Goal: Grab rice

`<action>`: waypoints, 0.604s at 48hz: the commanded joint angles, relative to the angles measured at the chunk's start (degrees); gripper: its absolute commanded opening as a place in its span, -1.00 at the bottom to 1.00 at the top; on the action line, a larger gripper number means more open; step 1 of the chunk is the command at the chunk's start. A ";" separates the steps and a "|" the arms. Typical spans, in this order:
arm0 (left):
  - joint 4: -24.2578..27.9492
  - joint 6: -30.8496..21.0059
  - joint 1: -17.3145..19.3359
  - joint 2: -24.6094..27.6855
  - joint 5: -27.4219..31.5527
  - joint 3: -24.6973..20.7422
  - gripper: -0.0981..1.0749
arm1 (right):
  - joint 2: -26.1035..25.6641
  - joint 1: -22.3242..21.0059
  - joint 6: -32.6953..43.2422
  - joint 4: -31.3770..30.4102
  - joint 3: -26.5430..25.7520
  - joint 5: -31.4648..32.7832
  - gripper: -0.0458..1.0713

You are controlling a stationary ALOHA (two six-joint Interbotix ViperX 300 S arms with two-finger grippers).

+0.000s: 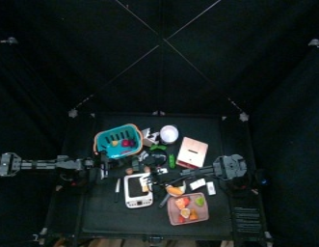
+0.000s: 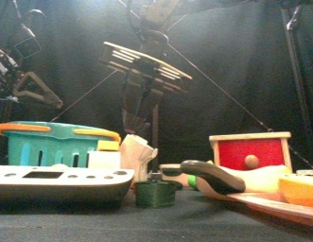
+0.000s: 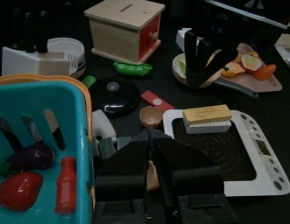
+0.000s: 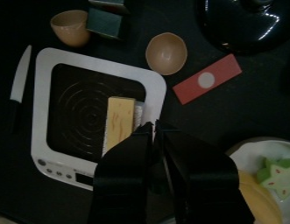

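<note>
Right wrist view: pale tan rice block (image 4: 120, 120) on white scale (image 4: 77, 87); right gripper (image 4: 154, 131) hovering above it.

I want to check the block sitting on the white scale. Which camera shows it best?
The left wrist view: the tan block lies in full sight on the white scale. The right wrist view shows it partly behind the right hand. From the front it is hard to tell; from the top, too small.
</note>
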 commanded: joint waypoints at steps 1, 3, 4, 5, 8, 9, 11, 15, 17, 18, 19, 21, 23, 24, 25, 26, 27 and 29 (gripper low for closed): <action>0.09 -0.09 0.18 0.09 -0.26 -0.62 -0.04 | -3.34 -0.09 -0.09 -2.20 0.35 1.32 0.07; 0.00 -0.09 0.18 0.09 -0.26 -0.62 -0.04 | -3.87 -0.09 -0.09 -2.72 0.97 2.29 0.07; 0.00 -0.09 0.18 0.09 -0.26 -0.62 -0.04 | -4.22 -0.09 -0.09 -2.81 1.32 2.81 0.07; 0.00 -0.09 0.18 0.09 -0.26 -0.62 -0.04 | -5.01 -0.09 -0.09 -2.99 1.93 3.52 0.07; 0.00 0.00 0.18 0.09 -0.26 -0.62 -0.04 | -6.86 0.35 0.00 -3.52 3.52 5.19 0.07; 0.00 0.00 0.18 0.09 -0.26 -0.62 -0.04 | -7.56 0.62 0.00 -3.60 4.04 5.80 0.07; 0.09 0.00 0.18 0.09 -0.26 -0.62 -0.04 | -9.23 1.05 0.44 -3.96 5.54 7.29 0.07; 0.00 0.00 0.18 0.09 -0.26 -0.62 -0.04 | -12.57 2.20 1.14 -4.04 9.14 10.28 0.07; 0.00 0.00 0.18 0.09 -0.26 -0.62 -0.04 | -14.24 2.81 1.32 -3.69 11.25 11.34 0.07; 0.00 0.00 0.18 0.09 -0.26 -0.62 -0.04 | -15.12 3.08 1.41 -3.52 12.30 11.69 0.07; 0.00 0.00 0.18 0.09 -0.26 -0.62 -0.04 | -16.26 3.43 1.67 -2.81 13.97 12.04 0.07; 0.09 0.00 0.18 0.09 -0.35 -0.62 -0.04 | -17.84 3.96 2.72 -1.93 16.35 12.13 0.07; 0.09 0.00 0.09 0.09 -0.53 -0.70 -0.04 | -19.34 4.48 4.13 -1.49 18.63 12.13 0.07; 0.00 0.00 0.09 0.09 -0.53 -0.70 -0.04 | -20.04 4.83 5.10 -1.41 19.69 12.13 0.07; 0.00 0.00 0.09 0.09 -0.62 -0.79 -0.04 | -20.83 5.19 5.98 -1.41 20.92 12.04 0.07; 0.00 0.00 0.00 0.09 -0.70 -0.88 -0.04 | -21.53 5.45 6.86 -1.41 22.15 11.95 0.07; 0.00 0.00 0.00 0.09 -0.79 -0.97 -0.04 | -22.41 5.80 7.73 -1.49 23.38 11.87 0.07; 0.09 0.09 -0.09 0.09 -1.05 -1.05 -0.04 | -24.79 6.68 10.20 -1.76 26.63 11.34 0.07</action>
